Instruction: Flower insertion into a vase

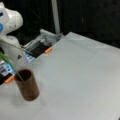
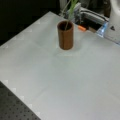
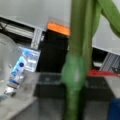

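The vase (image 1: 27, 85) stands upright on the grey table (image 1: 82, 75), at the lower left of a front view and at upper centre in a front view (image 2: 65, 35). A green flower stem (image 1: 18, 74) runs down into its dark mouth — its lower end is already inside the rim, and it leans up and away toward the frame's left edge. In a front view the stem (image 2: 67, 23) rises out of the cup toward the top edge. The wrist view is filled by the stem (image 3: 75, 62), close and roughly vertical, with a swollen node partway down and a leaf (image 3: 111, 15) at upper right.

The gripper itself shows in neither front view, only the white arm (image 1: 10, 22) at upper left, but in the wrist view the fingers grip the stem.

I judge the step in hand to be the insertion itself, well along. Finishing it calls for the stem to settle against the rim without tipping the cup — a light, straight-sided thing.
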